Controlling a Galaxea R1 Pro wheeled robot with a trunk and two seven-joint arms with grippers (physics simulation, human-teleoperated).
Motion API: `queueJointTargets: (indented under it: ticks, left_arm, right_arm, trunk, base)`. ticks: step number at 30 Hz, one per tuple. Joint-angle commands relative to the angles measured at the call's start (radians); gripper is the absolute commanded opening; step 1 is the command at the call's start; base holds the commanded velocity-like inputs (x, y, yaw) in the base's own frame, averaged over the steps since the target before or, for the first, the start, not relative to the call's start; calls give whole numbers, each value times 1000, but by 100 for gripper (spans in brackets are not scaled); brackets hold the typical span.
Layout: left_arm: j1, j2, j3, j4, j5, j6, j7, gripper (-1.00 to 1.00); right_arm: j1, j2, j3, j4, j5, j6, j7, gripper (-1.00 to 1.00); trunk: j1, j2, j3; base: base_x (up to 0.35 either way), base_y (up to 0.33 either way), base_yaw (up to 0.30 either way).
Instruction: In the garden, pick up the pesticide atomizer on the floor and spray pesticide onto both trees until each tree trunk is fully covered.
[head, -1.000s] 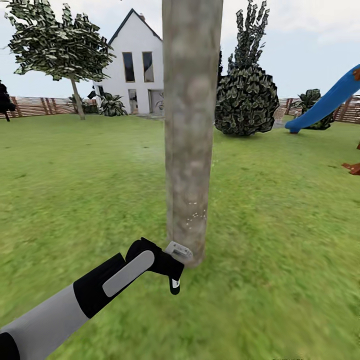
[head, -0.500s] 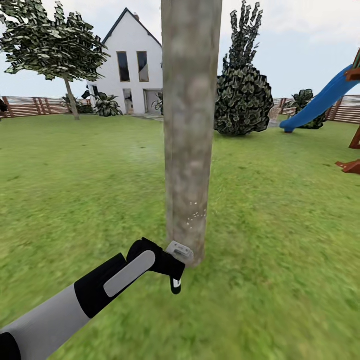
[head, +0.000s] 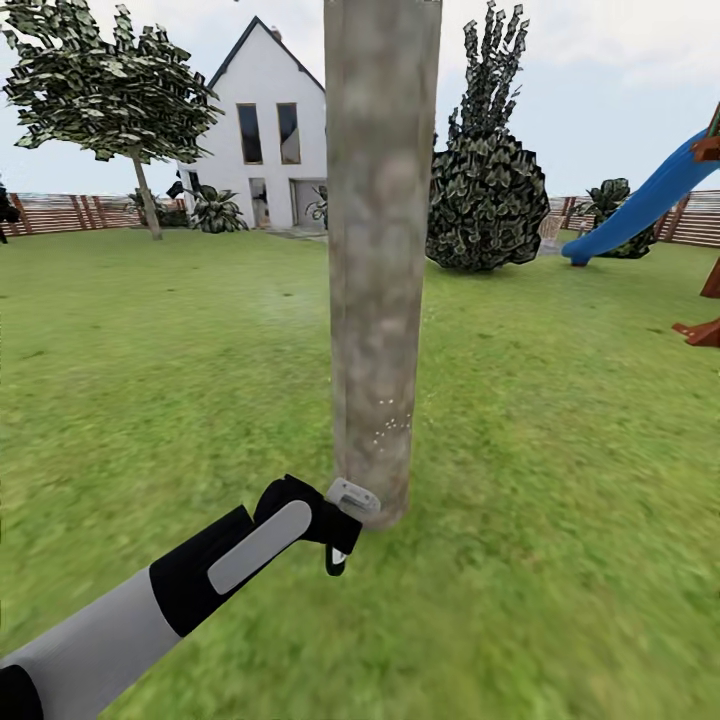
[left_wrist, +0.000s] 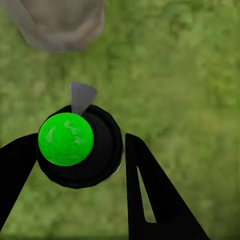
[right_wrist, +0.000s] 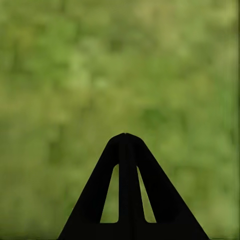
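Green lawn (head: 560, 480), fence and white house (head: 270, 130) at back. One left gripper (left_wrist: 80, 150) pinching the pesticide atomizer (left_wrist: 75, 145) beside one tree trunk (head: 380, 260), few pesticide specks (head: 392, 425) on it. One right gripper (right_wrist: 125, 137), fingers pressed together.

The tree trunk (head: 382, 260) runs off the top edge of the head view, so its crown is cut away. At lower centre the pesticide atomizer (head: 336, 556) is too small to make out clearly. In the right wrist view the lawn (right_wrist: 120, 65) is a green blur.
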Motion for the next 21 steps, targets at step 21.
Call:
queueJointTargets:
  ticks: [21]
  left_arm:
    - [-479, -158, 6, 131, 283, 0, 164, -100]
  right_arm:
    - [0, 7, -2, -4, -2, 7, 1, -100]
  trunk:
    - [0, 0, -1]
  base:
    - [-7, 0, 0]
